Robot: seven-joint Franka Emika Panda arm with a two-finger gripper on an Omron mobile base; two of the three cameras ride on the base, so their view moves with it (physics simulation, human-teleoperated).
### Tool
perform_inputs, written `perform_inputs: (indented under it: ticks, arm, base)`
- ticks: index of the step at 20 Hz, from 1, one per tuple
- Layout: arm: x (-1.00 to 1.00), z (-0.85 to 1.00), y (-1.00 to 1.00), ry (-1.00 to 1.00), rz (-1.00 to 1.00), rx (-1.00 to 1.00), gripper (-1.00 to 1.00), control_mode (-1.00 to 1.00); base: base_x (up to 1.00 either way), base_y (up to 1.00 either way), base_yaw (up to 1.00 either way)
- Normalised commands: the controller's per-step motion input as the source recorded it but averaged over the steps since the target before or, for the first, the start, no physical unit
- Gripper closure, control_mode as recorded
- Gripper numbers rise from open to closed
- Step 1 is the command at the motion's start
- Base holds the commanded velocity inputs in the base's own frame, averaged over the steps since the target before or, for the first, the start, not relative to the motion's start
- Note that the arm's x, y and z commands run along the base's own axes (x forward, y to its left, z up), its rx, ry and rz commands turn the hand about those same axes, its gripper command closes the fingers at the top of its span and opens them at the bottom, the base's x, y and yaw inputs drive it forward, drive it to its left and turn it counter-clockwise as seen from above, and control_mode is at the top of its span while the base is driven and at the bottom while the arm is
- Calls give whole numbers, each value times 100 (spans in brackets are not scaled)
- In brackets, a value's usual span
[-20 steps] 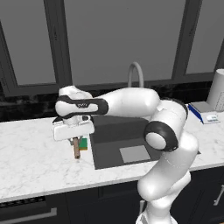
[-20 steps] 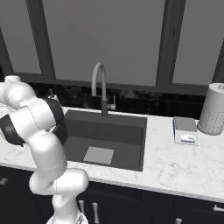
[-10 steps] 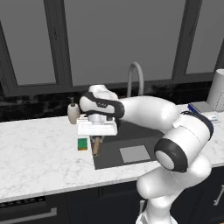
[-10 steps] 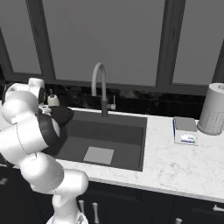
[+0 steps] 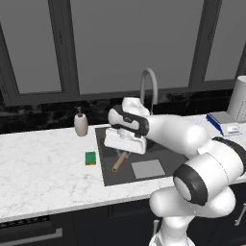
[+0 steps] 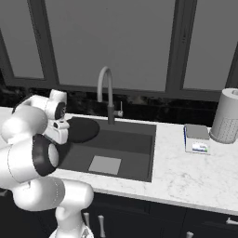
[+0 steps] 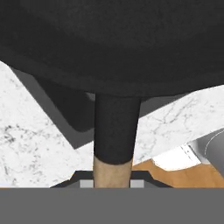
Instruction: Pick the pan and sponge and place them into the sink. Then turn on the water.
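Dark-framed windows (image 5: pixel 129 43) rise behind the white marble counter (image 5: pixel 43 178).

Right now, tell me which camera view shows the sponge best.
The left base view: the sponge lies flat on the white counter just left of the sink, green top plain and unobstructed. In the right base view that spot sits behind the robot's arm. The hand view looks along the pan and its handle instead.

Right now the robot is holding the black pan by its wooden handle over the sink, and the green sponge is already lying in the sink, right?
Not quite. The gripper does hold the pan over the sink, but the sponge lies on the counter beside it, as the left base view shows.
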Motion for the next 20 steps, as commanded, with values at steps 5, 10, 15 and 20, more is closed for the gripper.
perform_inputs:
  ticks: [5,10,15,20]
  arm:
    - [47,-57,-2,0,-28,-24,100,-100]
    - [70,-40,-29,1,-29,-17,100,-100]
    - [66,-33,-34,4,-28,-10,100,-100]
    - [40,-36,-9,2,-23,-3,100,-100]
  base:
    - [0,0,0]
    - [0,0,0]
    - [0,0,0]
    - [0,0,0]
